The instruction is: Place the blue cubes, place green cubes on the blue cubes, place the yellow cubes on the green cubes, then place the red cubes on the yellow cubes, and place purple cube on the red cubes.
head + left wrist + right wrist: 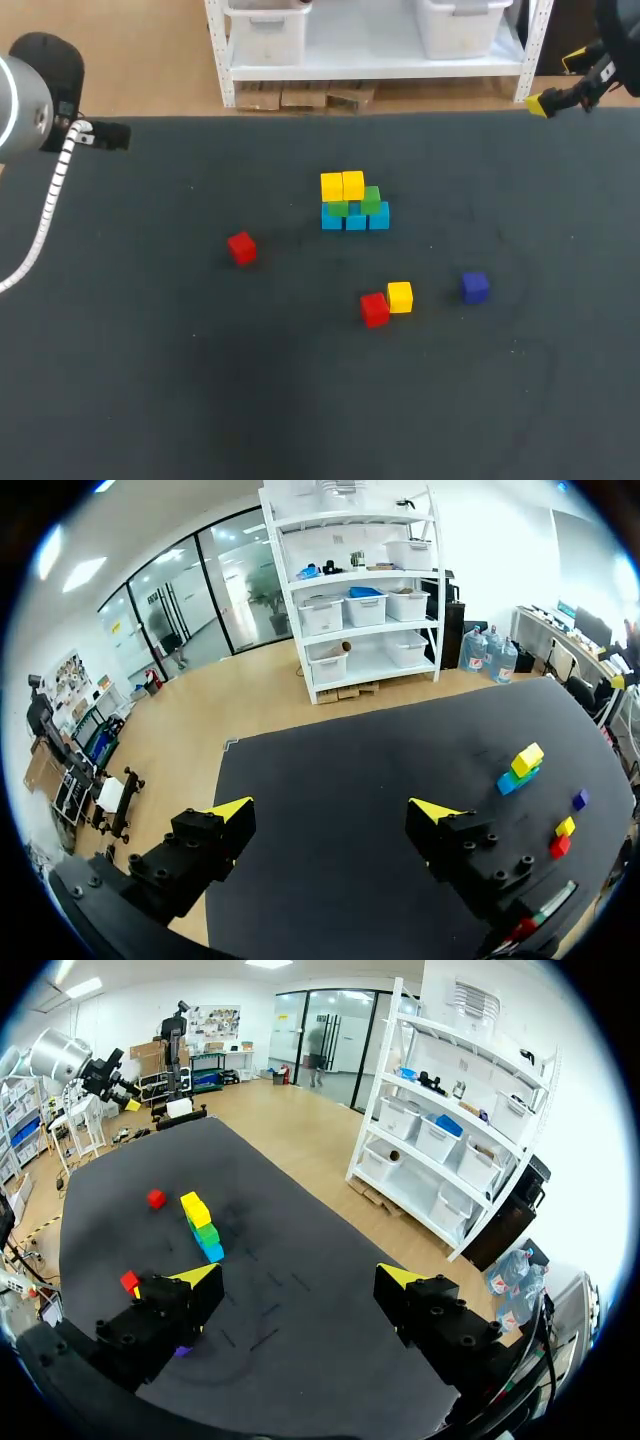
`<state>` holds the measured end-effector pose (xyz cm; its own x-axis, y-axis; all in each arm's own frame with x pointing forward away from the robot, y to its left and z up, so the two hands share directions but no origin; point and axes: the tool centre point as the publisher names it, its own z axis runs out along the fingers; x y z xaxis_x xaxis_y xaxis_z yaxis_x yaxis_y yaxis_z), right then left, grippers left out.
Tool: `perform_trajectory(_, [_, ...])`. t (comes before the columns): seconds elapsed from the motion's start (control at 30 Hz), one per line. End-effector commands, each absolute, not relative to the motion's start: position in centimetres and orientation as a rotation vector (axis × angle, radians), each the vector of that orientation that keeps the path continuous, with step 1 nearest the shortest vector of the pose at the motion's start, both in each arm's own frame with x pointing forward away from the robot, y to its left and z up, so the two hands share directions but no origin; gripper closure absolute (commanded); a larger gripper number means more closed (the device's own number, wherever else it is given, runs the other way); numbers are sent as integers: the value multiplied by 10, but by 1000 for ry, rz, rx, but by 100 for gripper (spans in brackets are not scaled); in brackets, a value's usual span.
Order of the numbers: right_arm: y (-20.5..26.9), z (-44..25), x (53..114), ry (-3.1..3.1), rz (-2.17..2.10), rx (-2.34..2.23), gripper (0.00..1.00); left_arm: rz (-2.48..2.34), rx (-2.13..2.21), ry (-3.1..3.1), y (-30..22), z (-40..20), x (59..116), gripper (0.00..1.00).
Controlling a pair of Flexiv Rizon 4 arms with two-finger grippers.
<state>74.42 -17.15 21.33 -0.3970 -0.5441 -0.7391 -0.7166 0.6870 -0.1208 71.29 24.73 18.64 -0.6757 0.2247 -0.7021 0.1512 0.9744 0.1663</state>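
The left hand [333, 812] is hanging wide open at the left edge of the counter [150, 380], gripping nothing. A lone red cube [241, 247] is sitting apart, left of the stack: blue cubes [355, 219] carrying green cubes [368, 200], with yellow cubes [342, 185] on top. A second red cube [374, 309] is touching a loose yellow cube [400, 296], with the purple cube [474, 287] lying near them. The right hand [298, 1278] is hanging wide open and empty at the far right corner

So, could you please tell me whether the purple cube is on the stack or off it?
Off: the purple cube lies alone on the table, well apart from the stack.
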Motion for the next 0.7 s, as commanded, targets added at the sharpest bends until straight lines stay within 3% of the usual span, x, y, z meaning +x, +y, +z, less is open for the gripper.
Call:
perform_trajectory(0.03, [-171, 213, 743, 2101, 271, -961, 0, 116, 265, 2324, 248, 187, 712, 0])
perform_trajectory(0.4, [-148, 212, 735, 2145, 193, -1123, 0, 116, 265, 2324, 248, 187, 712, 0])
perform_trajectory(0.7, [-100, 180, 691, 2125, 181, -1598, 0, 116, 265, 2324, 248, 187, 712, 0])
